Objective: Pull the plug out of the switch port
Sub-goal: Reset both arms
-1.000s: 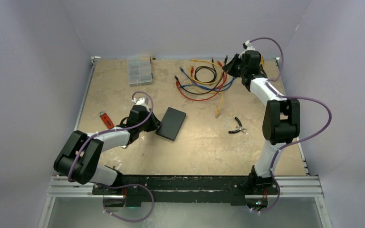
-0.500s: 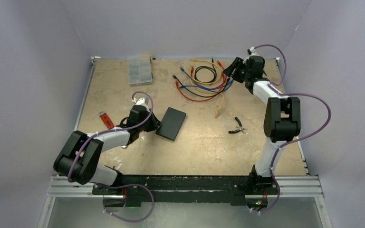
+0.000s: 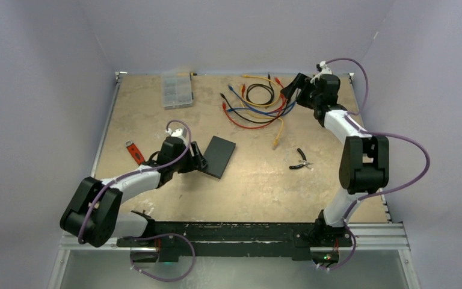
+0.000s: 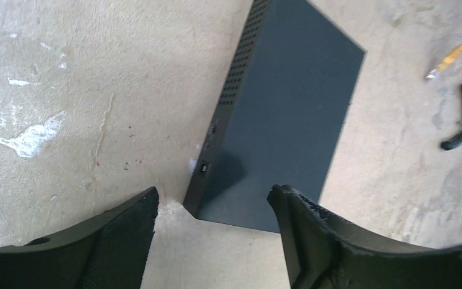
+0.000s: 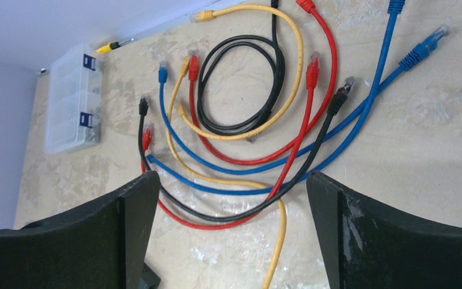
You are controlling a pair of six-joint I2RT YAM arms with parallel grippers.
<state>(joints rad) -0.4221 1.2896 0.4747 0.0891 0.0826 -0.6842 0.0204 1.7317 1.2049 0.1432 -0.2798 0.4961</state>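
The switch (image 3: 218, 156) is a flat black box lying on the table left of centre. In the left wrist view, the switch (image 4: 289, 114) shows a vented side with one small socket. No cable runs into it. My left gripper (image 3: 197, 162) stands open just off the switch's near left corner. Nothing is between the left gripper's (image 4: 215, 192) fingers. My right gripper (image 3: 293, 87) hangs open at the back right over a pile of loose cables (image 3: 255, 105). Their ends have plugs. The cables (image 5: 246, 120) lie beyond the empty right gripper (image 5: 231, 176).
A clear compartment box (image 3: 176, 89) sits at the back left. A red-handled tool (image 3: 135, 151) lies near the left edge. Small pliers (image 3: 301, 160) lie right of centre. A yellow cable end (image 3: 275, 144) trails toward the middle.
Both grippers have opened. The left one moved only slightly beside the switch. The right one shifted slightly to the right above the cables.
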